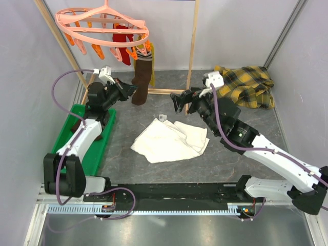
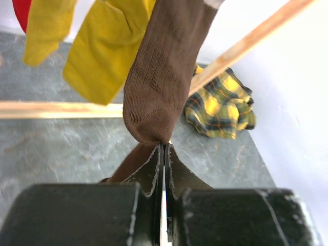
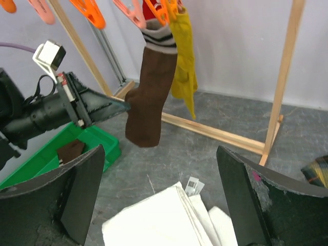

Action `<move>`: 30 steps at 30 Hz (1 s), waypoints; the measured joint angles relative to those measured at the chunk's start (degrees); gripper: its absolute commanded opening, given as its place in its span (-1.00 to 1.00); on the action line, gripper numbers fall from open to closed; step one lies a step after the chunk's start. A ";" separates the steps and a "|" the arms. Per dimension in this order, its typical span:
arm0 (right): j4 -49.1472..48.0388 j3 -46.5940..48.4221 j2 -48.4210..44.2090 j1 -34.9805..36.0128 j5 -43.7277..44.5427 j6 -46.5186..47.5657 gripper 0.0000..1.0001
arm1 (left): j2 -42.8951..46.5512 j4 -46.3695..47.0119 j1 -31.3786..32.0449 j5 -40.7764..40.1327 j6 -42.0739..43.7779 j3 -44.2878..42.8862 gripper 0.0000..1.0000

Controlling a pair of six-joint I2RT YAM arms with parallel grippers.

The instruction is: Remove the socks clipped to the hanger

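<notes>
The salmon-pink hanger (image 1: 102,25) hangs at the back left with orange and pink clips. Clipped to it are a red sock (image 1: 121,36), yellow socks (image 2: 102,51) and a long dark brown sock (image 1: 142,82) with a striped cuff. My left gripper (image 2: 165,146) is shut, its very tips pinching the lower edge of the brown sock (image 2: 164,77). The right wrist view shows that same tip against the side of the brown sock (image 3: 148,97). My right gripper (image 3: 159,154) is open and holds nothing, hovering over the white towel to the sock's right.
A green bin (image 1: 105,141) at the left holds another brown sock (image 3: 69,151). The white towel (image 1: 171,138) lies mid-table and a yellow-black plaid shirt (image 1: 246,84) lies back right. A wooden frame rack (image 1: 192,46) stands behind the socks, its base bar on the table.
</notes>
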State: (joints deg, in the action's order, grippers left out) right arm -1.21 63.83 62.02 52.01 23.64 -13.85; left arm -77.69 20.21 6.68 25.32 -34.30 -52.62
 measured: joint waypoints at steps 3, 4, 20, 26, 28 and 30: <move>0.26 8.09 5.77 0.00 -1.44 2.25 0.96 | 4.81 -5.57 0.00 -0.35 -0.52 0.24 -0.96; 0.59 10.95 7.98 0.00 -1.95 2.97 0.95 | 6.38 -7.41 0.00 -0.35 -0.61 0.24 -0.96; 1.66 34.77 29.29 -1.46 -3.02 12.59 0.75 | 22.73 -19.91 0.00 2.69 -0.31 6.62 -0.96; -0.04 36.50 31.85 -4.26 -3.17 11.63 0.62 | 28.06 -22.29 0.00 0.24 -0.17 8.35 -0.96; -0.87 37.24 33.35 -4.98 -3.65 11.39 0.58 | 29.05 -22.71 0.00 0.28 -0.17 8.66 -0.97; -1.33 38.16 34.93 -5.40 -5.05 11.06 0.58 | 29.55 -22.86 0.00 0.46 -0.17 8.85 -0.96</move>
State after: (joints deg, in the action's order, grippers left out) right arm -2.55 102.00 96.95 46.61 18.59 -2.79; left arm -48.14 -2.66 6.68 25.78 -34.48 -43.77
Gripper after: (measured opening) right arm 0.797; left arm 0.025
